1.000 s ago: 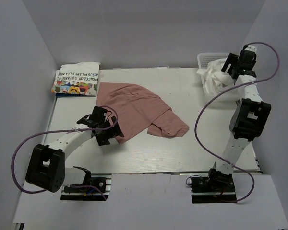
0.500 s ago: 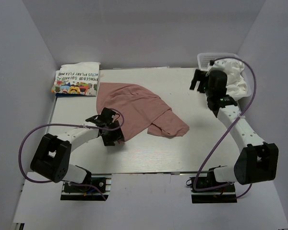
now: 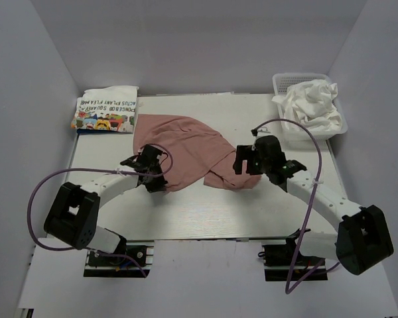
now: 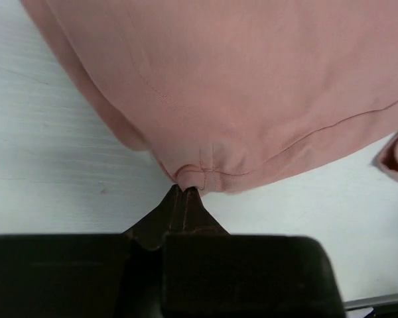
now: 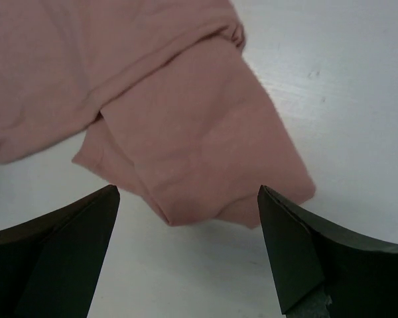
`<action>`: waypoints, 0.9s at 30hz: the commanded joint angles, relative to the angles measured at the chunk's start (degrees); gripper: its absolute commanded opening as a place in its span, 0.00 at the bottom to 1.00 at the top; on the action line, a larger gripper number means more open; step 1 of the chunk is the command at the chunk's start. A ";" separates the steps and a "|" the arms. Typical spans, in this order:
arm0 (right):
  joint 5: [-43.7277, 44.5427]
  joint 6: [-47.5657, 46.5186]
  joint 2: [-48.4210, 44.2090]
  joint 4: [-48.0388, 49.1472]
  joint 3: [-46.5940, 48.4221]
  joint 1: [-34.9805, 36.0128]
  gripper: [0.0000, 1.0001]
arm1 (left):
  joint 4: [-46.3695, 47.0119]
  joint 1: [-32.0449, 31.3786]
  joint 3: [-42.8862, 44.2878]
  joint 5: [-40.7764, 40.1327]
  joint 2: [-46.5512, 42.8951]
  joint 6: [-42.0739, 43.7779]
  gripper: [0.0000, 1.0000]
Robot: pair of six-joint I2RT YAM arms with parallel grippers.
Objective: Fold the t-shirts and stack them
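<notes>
Bright, even light; soft shadows

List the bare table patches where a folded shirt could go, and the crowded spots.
Bare: the table strip between pink tee and near edge; the far stretch between pink tee and basket. Crowded: the centre, under the pink tee; the far-left corner, holding the printed tee.
</notes>
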 commanded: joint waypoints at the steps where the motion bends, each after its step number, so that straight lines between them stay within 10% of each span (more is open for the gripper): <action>1: 1.87 4.22 1.21 -3.66 -4.68 3.16 0.90 | 0.98 -0.17 3.84 -5.33 -7.36 0.61 0.00; 19: 16.47 13.55 10.26 2.83 -8.74 3.87 0.62 | -3.58 0.36 11.31 -13.68 -19.32 1.14 0.00; 27: 22.70 13.20 11.77 8.74 -4.79 3.52 0.00 | -3.59 0.88 15.96 -15.88 -18.80 1.67 0.00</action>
